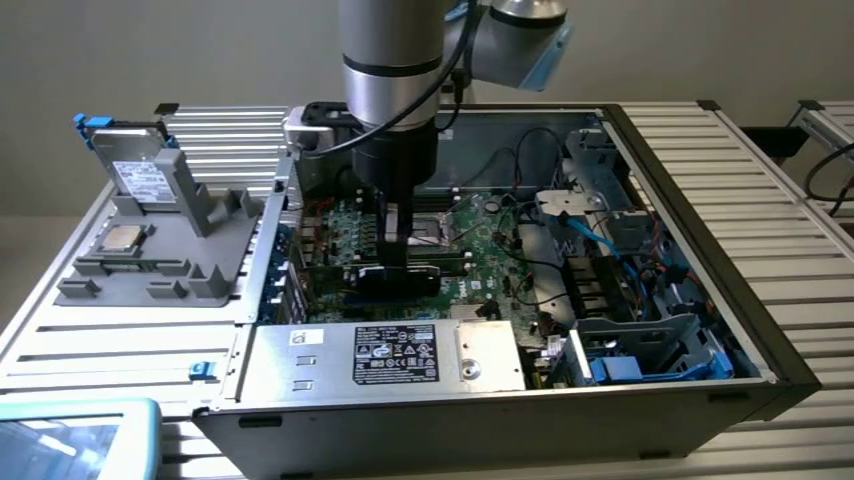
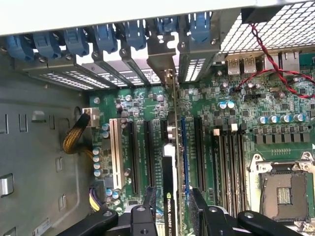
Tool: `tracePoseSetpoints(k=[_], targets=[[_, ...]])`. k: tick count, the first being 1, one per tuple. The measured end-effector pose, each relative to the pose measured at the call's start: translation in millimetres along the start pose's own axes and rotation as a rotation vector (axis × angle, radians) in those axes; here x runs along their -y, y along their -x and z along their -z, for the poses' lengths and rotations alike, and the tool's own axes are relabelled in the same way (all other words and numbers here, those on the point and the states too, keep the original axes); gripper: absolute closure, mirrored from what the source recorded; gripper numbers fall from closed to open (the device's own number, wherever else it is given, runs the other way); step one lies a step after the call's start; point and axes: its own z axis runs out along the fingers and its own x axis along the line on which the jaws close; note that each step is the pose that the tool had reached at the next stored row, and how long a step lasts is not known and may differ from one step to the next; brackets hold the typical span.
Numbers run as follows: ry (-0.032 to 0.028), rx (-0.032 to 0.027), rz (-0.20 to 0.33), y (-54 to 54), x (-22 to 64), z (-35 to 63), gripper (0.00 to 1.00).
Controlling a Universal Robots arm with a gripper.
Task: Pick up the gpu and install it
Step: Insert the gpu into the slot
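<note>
I am at the install step, and near its end as I judge it. The gpu (image 2: 170,167), a flat black card on a green board with a white NVIDIA Quadro print along its upper edge, stands upright on edge in the row of long black expansion slots (image 2: 134,157) of the green motherboard (image 2: 246,108). Its far end meets the rear wall of the open dark-grey metal computer case (image 1: 534,430), under the row of blue plastic slot clips (image 2: 103,37). In the exterior view the card (image 1: 395,282) crosses the middle of the board, near the silver power supply box (image 1: 387,355) at the front edge of the case.

The black two-finger gripper (image 2: 172,196) hangs directly over the card. Its fingers (image 2: 199,211) stand wide, one on each side of the card. I see a gap on both sides, so I judge that it grips nothing. Whether the card sits fully down in its slot I cannot tell.

Any move from here calls for a straight vertical path. The fingers are just beside the neighbouring slots, and the card must not be pushed sideways.
</note>
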Motion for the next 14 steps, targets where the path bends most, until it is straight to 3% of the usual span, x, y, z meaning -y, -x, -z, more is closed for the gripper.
tracePoseSetpoints(k=[2,6,9,13,14], targets=[[-0.0003,0.0003,0.000,-0.3,-1.3,0.0,0.59],[-0.0066,0.0072,-0.001,-2.2,-7.8,-0.5,0.59],[-0.0198,0.0244,-0.002,-3.5,-9.5,-1.6,0.59],[-0.0286,0.0498,-0.003,-4.9,-11.0,-2.1,0.59],[-0.0293,0.0516,-0.003,-5.1,-11.5,-2.3,0.59]])
